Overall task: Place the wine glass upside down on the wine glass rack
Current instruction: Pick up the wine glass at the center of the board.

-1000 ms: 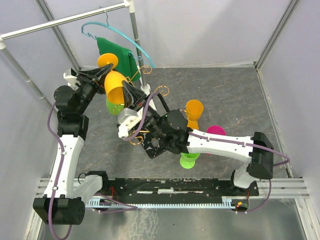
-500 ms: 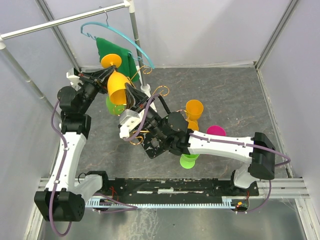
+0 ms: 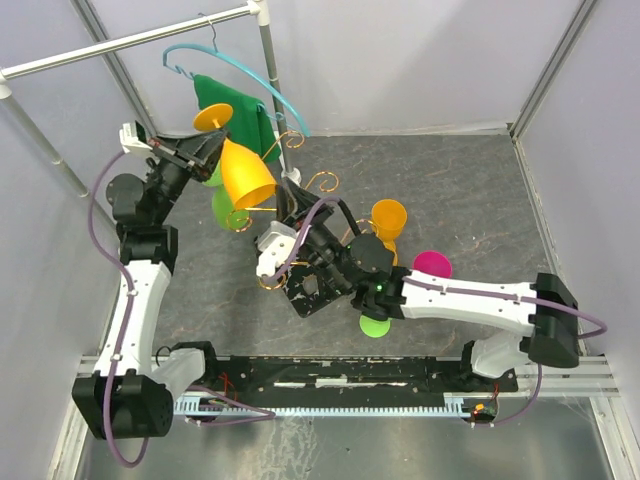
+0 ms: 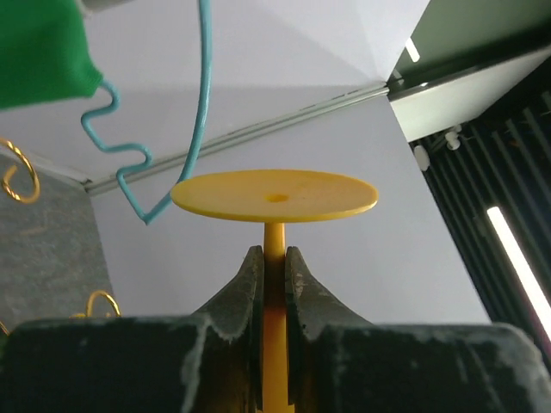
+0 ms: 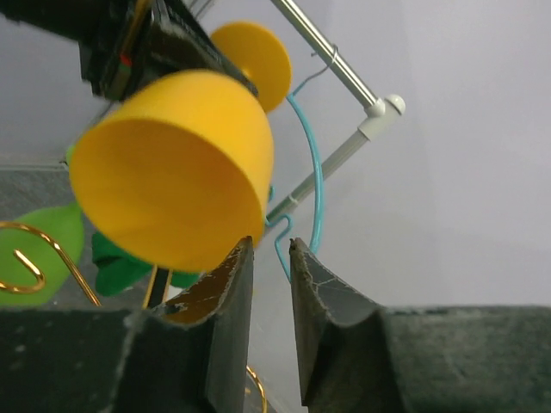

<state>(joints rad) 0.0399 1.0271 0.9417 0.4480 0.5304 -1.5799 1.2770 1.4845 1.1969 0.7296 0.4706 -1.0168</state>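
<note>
The orange wine glass [image 3: 247, 176] is held in the air, tilted with its bowl opening toward the lower right and its foot [image 3: 214, 118] up left. My left gripper [image 3: 205, 148] is shut on its stem [image 4: 275, 237], just below the round foot [image 4: 274, 195]. The gold rack [image 3: 322, 182], with curled arms on a black marbled base [image 3: 310, 292], stands right of the glass. My right gripper [image 3: 297, 204] is just right of the bowl. In the right wrist view its jaws [image 5: 270, 245] stand narrowly apart and empty, and the bowl [image 5: 172, 168] is just above its left finger.
A green glass [image 3: 228, 207] hangs low by the rack's left side. Orange [image 3: 388, 218], pink [image 3: 432, 262] and green [image 3: 376, 324] glasses stand right of the base. A white clothes rail [image 3: 266, 60] with a blue hanger [image 3: 240, 70] and green cloth [image 3: 238, 105] stands behind.
My left gripper has turned the glass, so the bowl now points further right. My right gripper has drawn back down and right from the bowl.
</note>
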